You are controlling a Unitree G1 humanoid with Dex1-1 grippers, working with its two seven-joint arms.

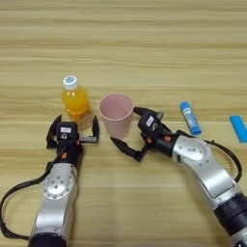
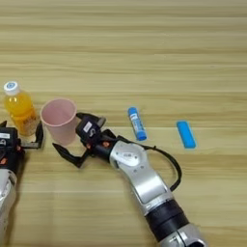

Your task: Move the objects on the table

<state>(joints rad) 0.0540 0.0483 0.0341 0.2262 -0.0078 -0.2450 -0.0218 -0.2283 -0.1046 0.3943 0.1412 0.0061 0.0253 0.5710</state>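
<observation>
We log colours | table (image 1: 144,38): light wood, horizontal grain lines | bottle (image 1: 76,103): orange, white cap | cup (image 1: 116,116): pink | two tubes (image 1: 190,117) (image 1: 238,128): blue | left claw (image 1: 73,131) and right claw (image 1: 129,130): black fingers, silver arms

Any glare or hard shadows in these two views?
Left eye view: soft, even light, only faint shadows beside the cup and bottle. Right eye view: a white highlight on the right arm, no glare on the table.
</observation>
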